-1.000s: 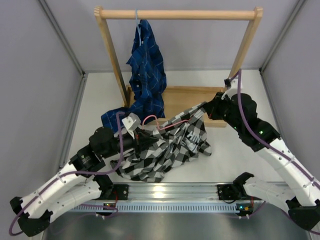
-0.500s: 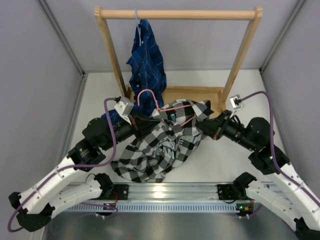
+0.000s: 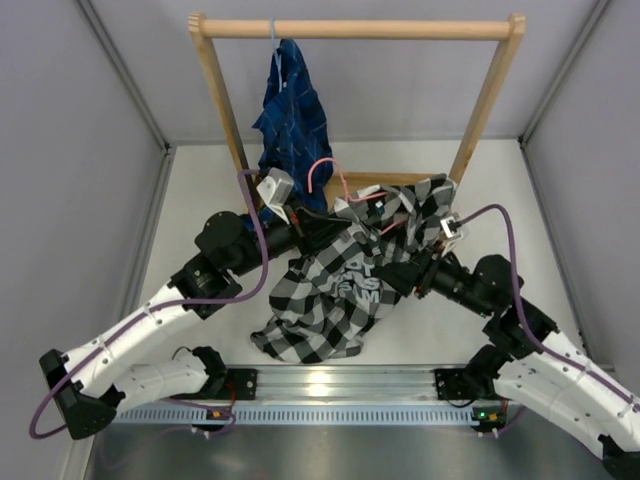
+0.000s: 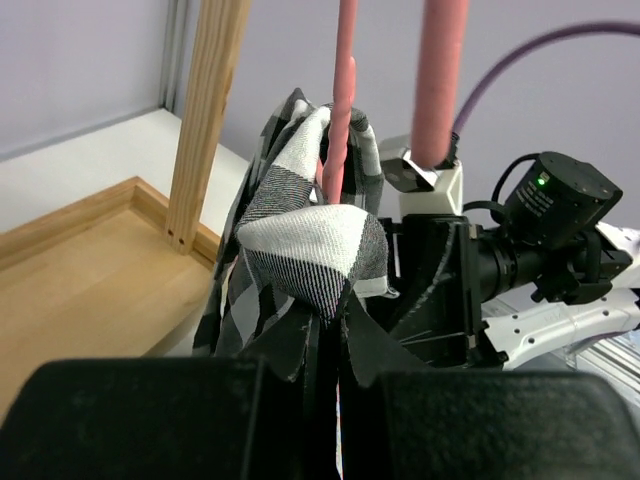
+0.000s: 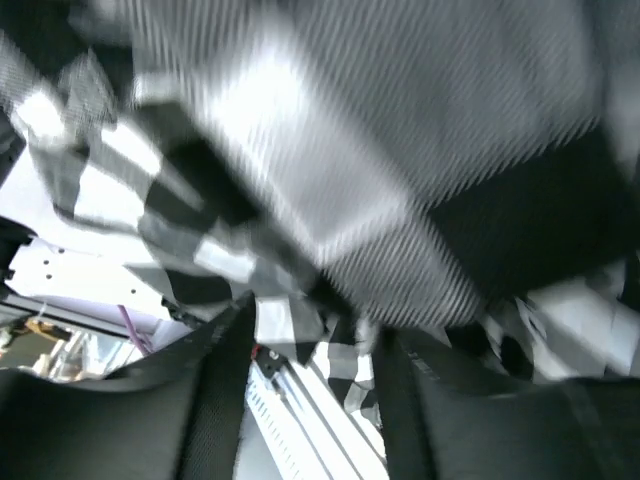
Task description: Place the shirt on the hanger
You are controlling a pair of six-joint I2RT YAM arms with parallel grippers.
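Two grippers meet at the plaid shirt (image 3: 335,295), which hangs bunched from the pink hanger (image 3: 322,172) mid-table. The left gripper (image 4: 325,340), at the cloth's 10 o'clock, is clamped on the shirt. The right gripper (image 5: 310,325), at 3 o'clock, has its jaws apart.

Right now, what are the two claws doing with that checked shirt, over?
Left claw shut on checked shirt. Right claw open at black-and-white checked fabric shirt. Shirt draped over hanger. Dark blue shirt on wooden rack close behind.

Two shirts (image 3: 340,290) (image 3: 293,120), two hangers (image 3: 322,167) (image 3: 274,45), one wooden rack (image 3: 360,29), two arms (image 3: 170,310) (image 3: 535,345)
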